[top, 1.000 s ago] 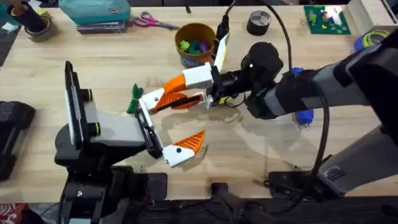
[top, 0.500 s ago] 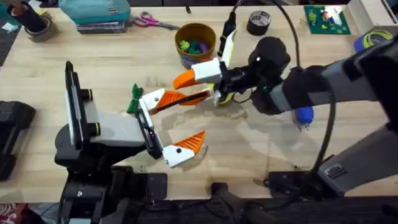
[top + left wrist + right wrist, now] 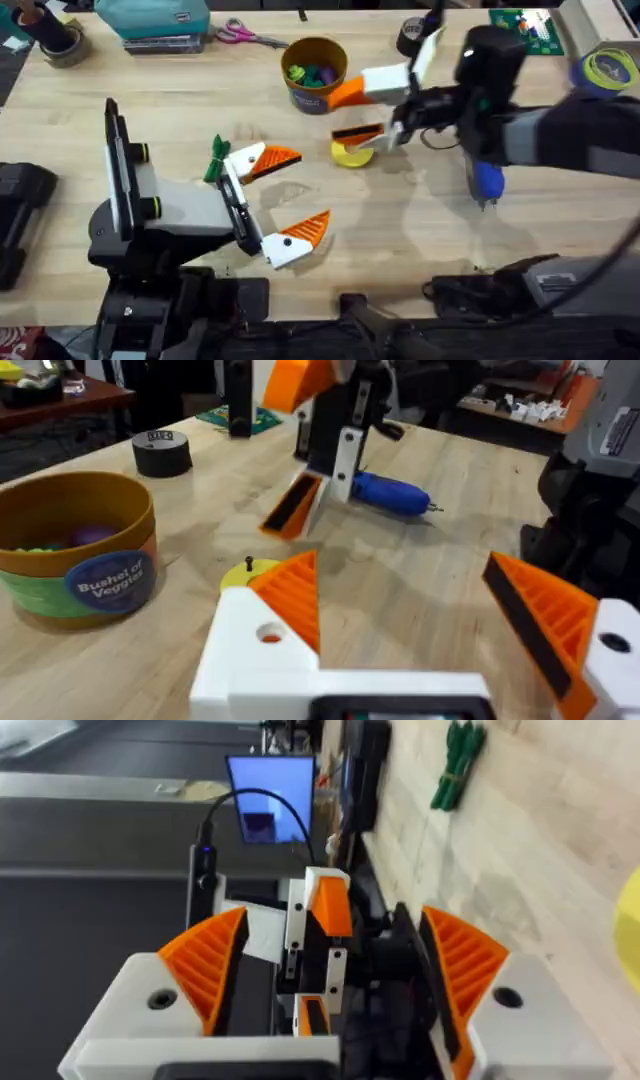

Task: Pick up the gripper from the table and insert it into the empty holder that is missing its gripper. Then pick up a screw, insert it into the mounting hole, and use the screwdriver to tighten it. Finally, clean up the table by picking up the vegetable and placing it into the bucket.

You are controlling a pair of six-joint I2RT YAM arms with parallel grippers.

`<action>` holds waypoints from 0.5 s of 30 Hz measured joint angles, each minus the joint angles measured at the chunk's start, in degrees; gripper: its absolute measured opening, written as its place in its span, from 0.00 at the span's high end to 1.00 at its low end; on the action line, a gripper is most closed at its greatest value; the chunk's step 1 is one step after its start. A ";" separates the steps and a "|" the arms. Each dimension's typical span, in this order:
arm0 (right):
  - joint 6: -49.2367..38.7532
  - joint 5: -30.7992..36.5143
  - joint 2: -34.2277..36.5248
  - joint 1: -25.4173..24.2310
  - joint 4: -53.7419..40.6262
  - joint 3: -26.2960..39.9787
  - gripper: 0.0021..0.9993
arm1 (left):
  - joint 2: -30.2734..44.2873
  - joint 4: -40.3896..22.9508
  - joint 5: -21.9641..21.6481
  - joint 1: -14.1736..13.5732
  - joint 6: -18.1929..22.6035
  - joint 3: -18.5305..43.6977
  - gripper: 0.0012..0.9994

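Reaching in from the right side, the right arm [image 3: 540,135] holds its right jaws up over the worktop [image 3: 400,230]. The right jaws are wide open and hold nothing. Their lower orange pad hangs well above a yellow disc [image 3: 350,153], not touching it.

The left arm [image 3: 180,215] is held up above the worktop, and its left jaws are wide open too, with nothing between them. Each side is a white block with an orange ribbed piece on it. The gripper [image 3: 275,157] is a small orange wedge, and it now sits on the holder [image 3: 243,160], the white block nearer the bucket. In the left wrist view the wedge's ribs [image 3: 295,595] face inward, and a round hole [image 3: 270,632] shows in the white block beside them.

A tiny dark thing, maybe the screw [image 3: 249,563], stands on the yellow disc. The screwdriver [image 3: 487,183] is blue and lies flat under the right arm. The vegetable [image 3: 217,160] is green with a ragged end and lies just beside the holder. The bucket [image 3: 305,97] is yellow-orange, stands upright behind the disc, and has coloured toys inside.
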 joint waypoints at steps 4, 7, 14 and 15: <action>-7.43 -0.08 -6.71 -4.62 -10.39 0.12 0.00 | 0.00 0.00 0.00 0.00 0.00 0.00 0.01; -13.37 -0.09 -11.30 -7.88 -20.54 1.45 0.01 | 0.00 0.00 0.00 0.00 0.00 0.00 0.01; -30.65 1.66 -17.48 -11.41 -50.10 8.99 0.00 | 0.01 0.00 0.00 0.00 0.00 0.00 0.01; -33.65 2.87 -17.91 -11.44 -54.94 10.35 0.00 | 0.02 0.00 0.00 0.00 0.02 0.00 0.01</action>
